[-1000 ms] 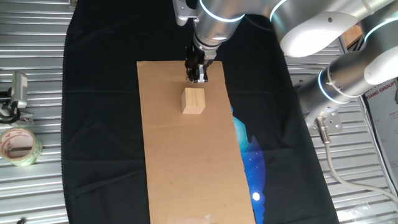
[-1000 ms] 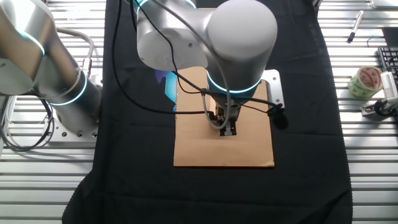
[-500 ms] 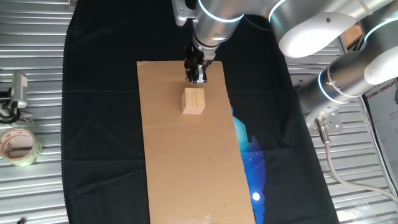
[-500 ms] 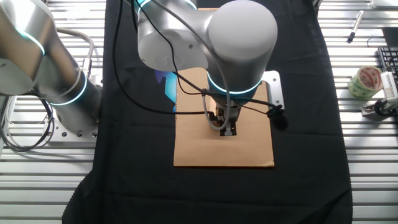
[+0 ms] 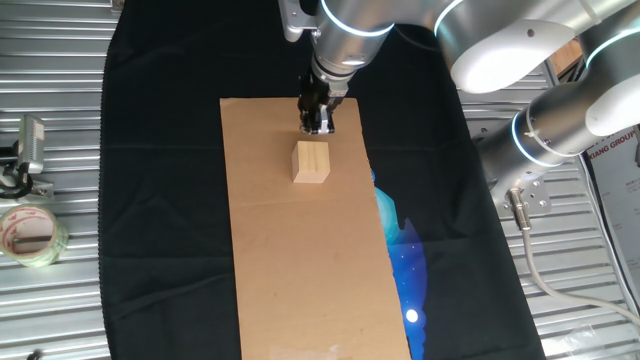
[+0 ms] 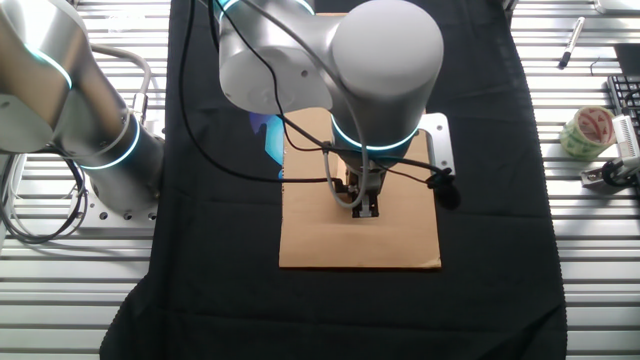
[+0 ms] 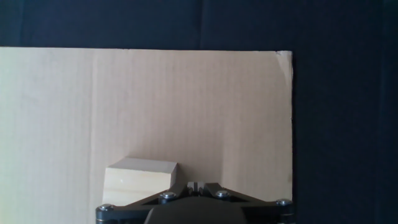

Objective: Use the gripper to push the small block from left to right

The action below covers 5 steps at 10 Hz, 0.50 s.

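The small block (image 5: 312, 162) is seen upright on the brown cardboard sheet (image 5: 290, 260), in the far part of the sheet in one fixed view, near the middle of the sheet's width. The gripper (image 5: 316, 125) is placed at about 12 o'clock from the block, just beside it, with its tips low over the cardboard; whether block and tips touch cannot be told. In the hand view the block (image 7: 139, 180) is shown at 9 o'clock of the gripper (image 7: 196, 185), whose fingers are drawn together with only a thin slit between them and nothing held. In the other fixed view the block is hidden behind the arm, and the gripper (image 6: 368, 207) is seen pointing down at the cardboard (image 6: 400, 245). A black cloth (image 5: 160, 200) is spread under the sheet. A roll of tape (image 5: 30, 235) lies well apart at 9 o'clock on the metal table (image 5: 50, 310).
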Available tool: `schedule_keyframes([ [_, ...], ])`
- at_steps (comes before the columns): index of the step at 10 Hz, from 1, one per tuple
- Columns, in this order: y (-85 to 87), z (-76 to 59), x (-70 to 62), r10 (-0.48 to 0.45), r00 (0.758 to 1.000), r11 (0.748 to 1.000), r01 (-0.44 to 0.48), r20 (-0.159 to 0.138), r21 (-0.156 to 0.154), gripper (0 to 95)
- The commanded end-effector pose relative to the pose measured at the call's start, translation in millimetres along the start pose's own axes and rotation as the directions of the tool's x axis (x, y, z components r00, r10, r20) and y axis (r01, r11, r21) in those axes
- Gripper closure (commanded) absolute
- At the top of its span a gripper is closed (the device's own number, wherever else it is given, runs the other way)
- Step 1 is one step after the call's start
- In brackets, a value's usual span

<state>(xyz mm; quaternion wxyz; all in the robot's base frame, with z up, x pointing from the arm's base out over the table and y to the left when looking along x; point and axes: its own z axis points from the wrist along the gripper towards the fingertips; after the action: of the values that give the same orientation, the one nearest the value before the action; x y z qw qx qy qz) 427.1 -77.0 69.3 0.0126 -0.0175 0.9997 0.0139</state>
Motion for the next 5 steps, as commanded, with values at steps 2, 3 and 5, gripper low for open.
schedule_keyframes([
  [2, 1.1, 1.7, -1.3, 0.0, 1.0, 1.0, 0.0, 0.005, -0.003, 95.0],
  [3, 1.1, 1.7, -1.2, 0.001, 1.0, 1.0, 0.0, 0.004, -0.006, 95.0],
  [5, 1.3, 1.9, -1.3, 0.001, 1.0, 1.0, -0.001, 0.005, -0.008, 95.0],
])
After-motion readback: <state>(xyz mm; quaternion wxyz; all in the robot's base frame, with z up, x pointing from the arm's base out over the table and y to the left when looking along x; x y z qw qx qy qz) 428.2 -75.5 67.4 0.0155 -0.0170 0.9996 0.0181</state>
